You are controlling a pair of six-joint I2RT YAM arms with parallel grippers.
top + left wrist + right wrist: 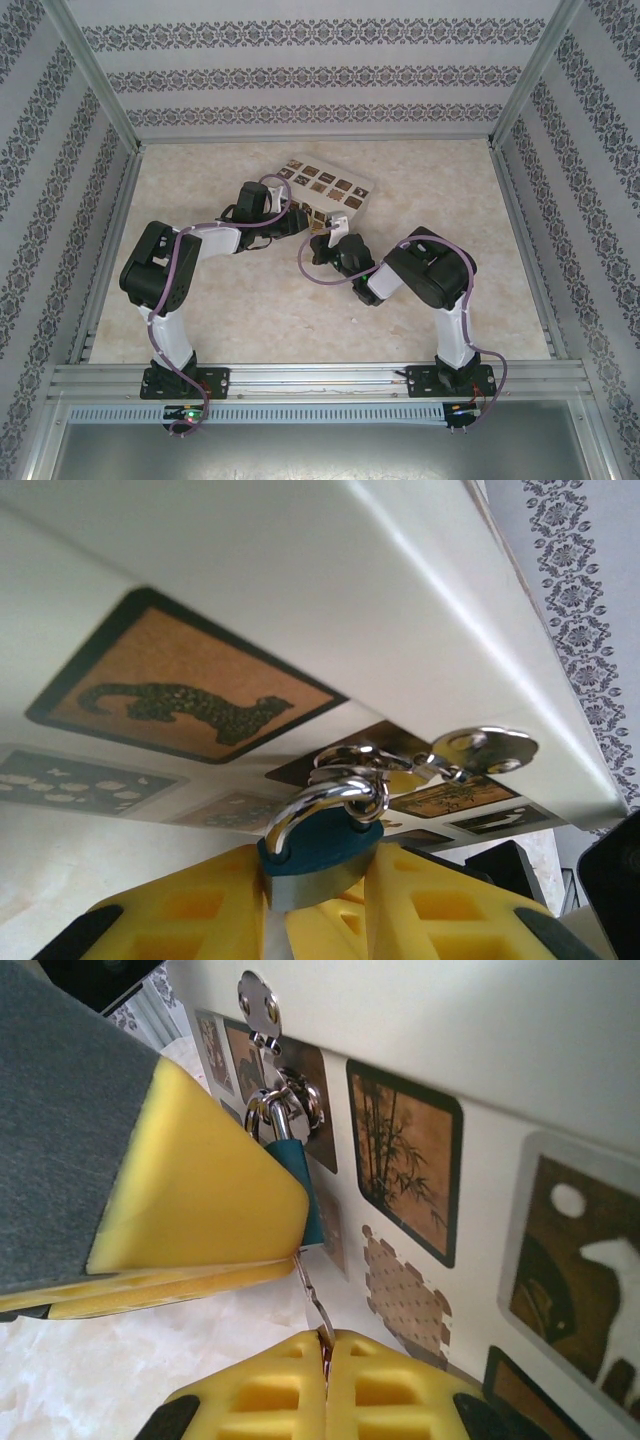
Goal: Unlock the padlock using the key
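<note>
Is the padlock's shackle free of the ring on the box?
No, the shackle of the padlock loops through the ring.

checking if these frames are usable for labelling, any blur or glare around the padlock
Left wrist view: padlock fairly sharp, bright glare on its shackle, leopard tile slightly soft. Right wrist view: key thin but readable, the tiles at far right blurred. Top view: even light, no harsh shadows, padlock too small to make out.

The box (325, 187) lies on the tabletop (250, 320) towards the middle of its far edge, with the padlock (320, 845) against its near side inside the left gripper (318, 885) and the key (310, 1295) running from padlock to right gripper (325, 1360).
</note>
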